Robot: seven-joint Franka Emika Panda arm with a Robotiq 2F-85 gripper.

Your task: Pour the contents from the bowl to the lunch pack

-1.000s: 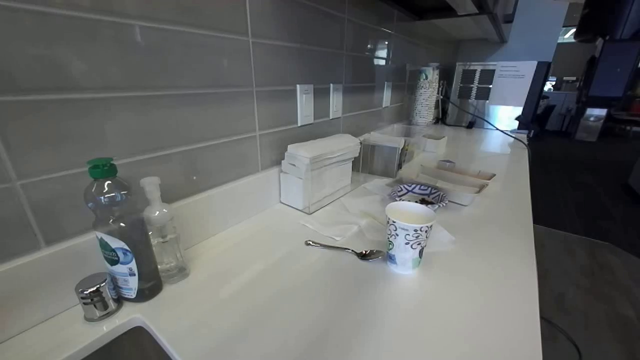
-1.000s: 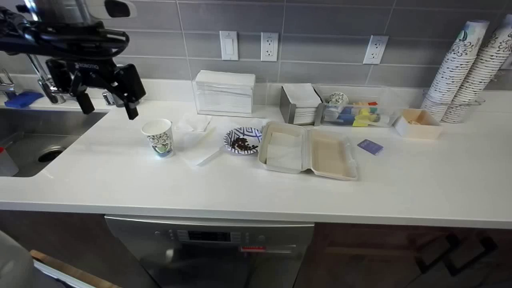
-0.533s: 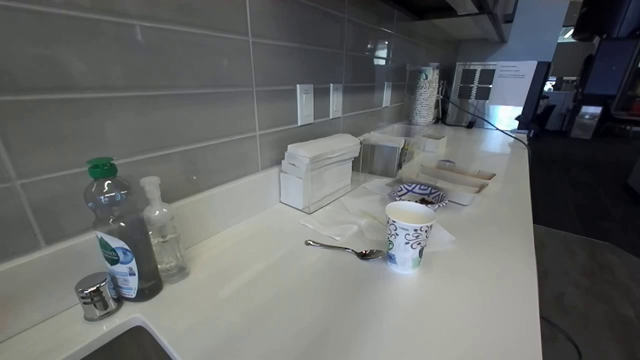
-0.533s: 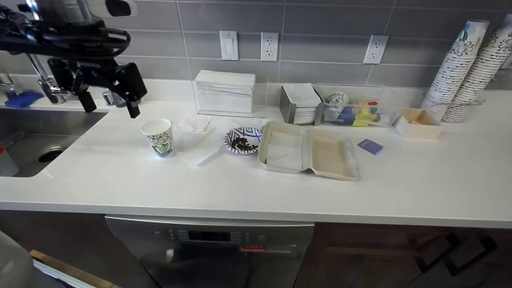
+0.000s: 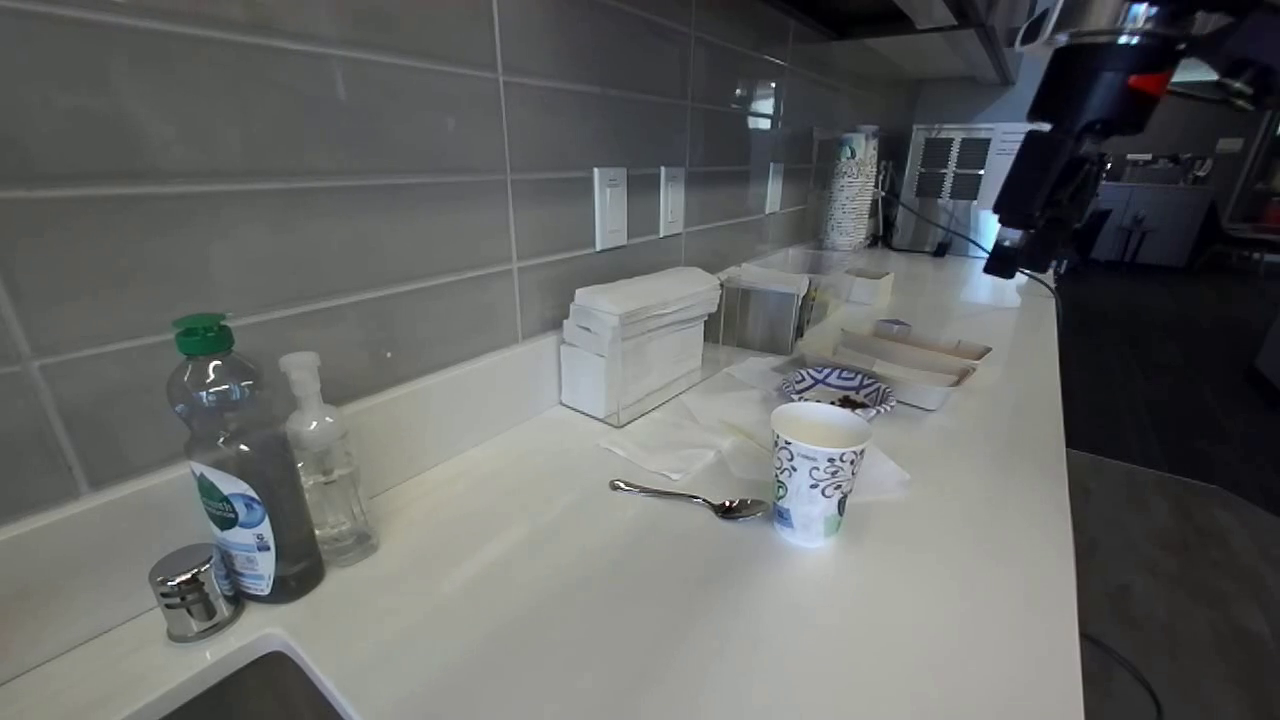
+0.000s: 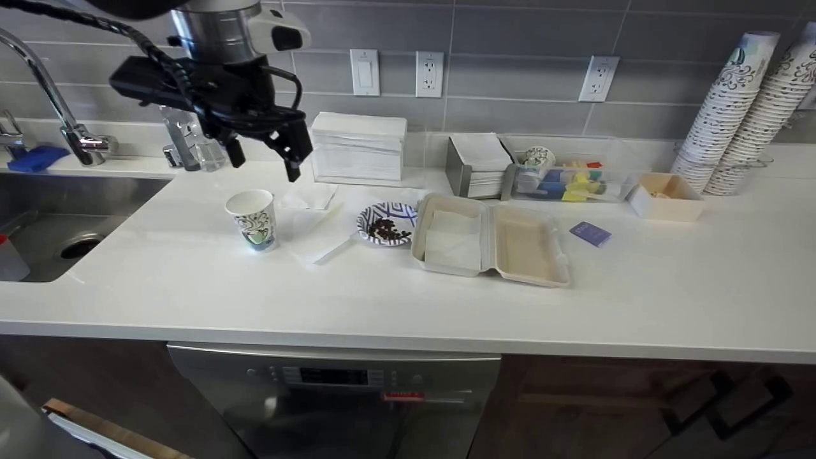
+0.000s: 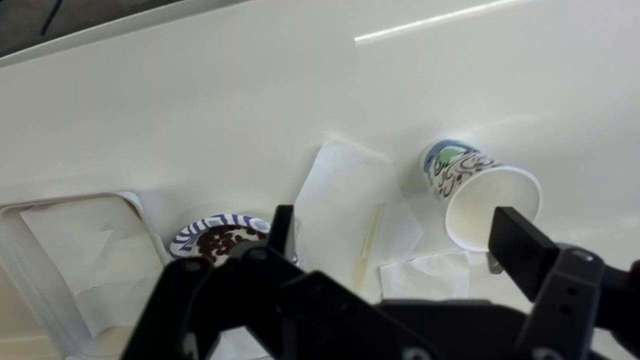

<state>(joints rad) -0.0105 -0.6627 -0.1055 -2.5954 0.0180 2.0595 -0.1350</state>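
My gripper (image 6: 265,167) hangs empty, jaws spread, as the bowl (image 6: 390,212), its dark contents (image 6: 384,229) unpoured, sits just beside the open lunch pack (image 6: 524,245), with grasp, lift and pour all seemingly ahead.

In an exterior view, the spoon (image 5: 700,499) is seen at nine o'clock from the cup (image 5: 818,480), the bowl (image 5: 838,384) at twelve.

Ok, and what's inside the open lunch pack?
A pale sheet, apparently paper, lies in the half of the lunch pack nearer the bowl; the other half shows bare beige. Anything under the sheet is covered and can't be seen.
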